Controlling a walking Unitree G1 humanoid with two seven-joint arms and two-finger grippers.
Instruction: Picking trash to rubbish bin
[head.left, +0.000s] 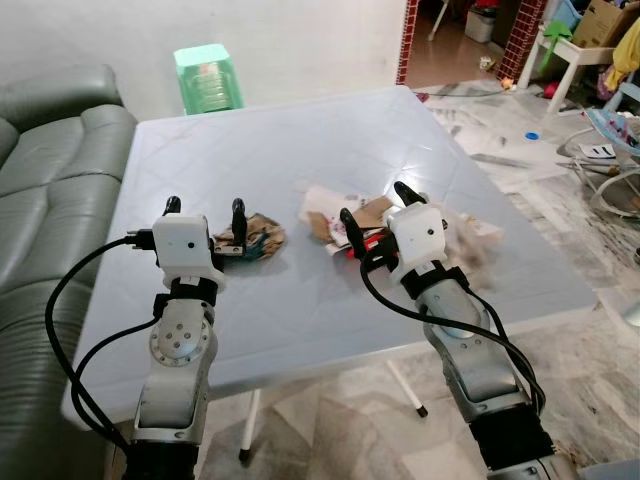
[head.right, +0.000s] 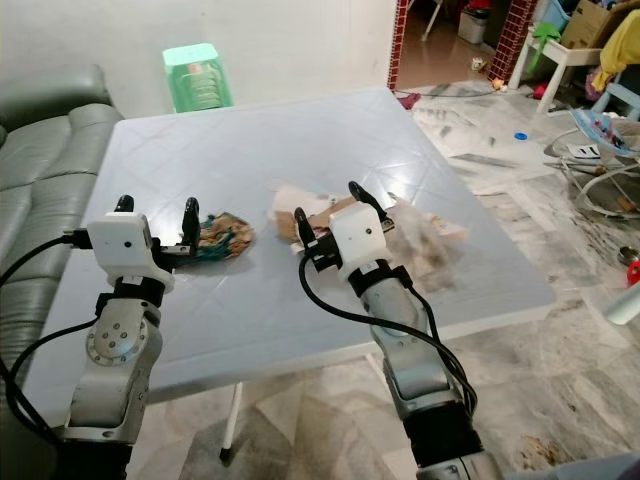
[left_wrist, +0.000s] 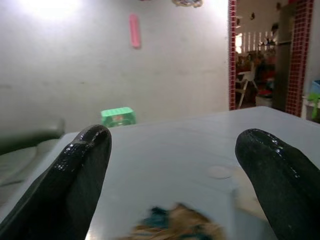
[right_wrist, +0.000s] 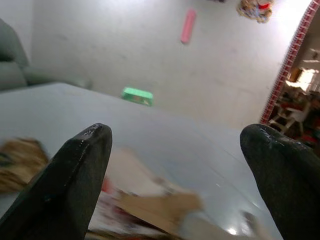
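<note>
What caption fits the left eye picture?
Both open grippers, left gripper and right gripper, hover over crumpled trash on the table.

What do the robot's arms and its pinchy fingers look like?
Both arms are silver metal with round joints and black bands. Each ends in a white boxy block, and two long, shiny black fingers with rounded tips stick out of it: the left gripper and the right gripper. Black cables loop from each block down along the arm.
</note>
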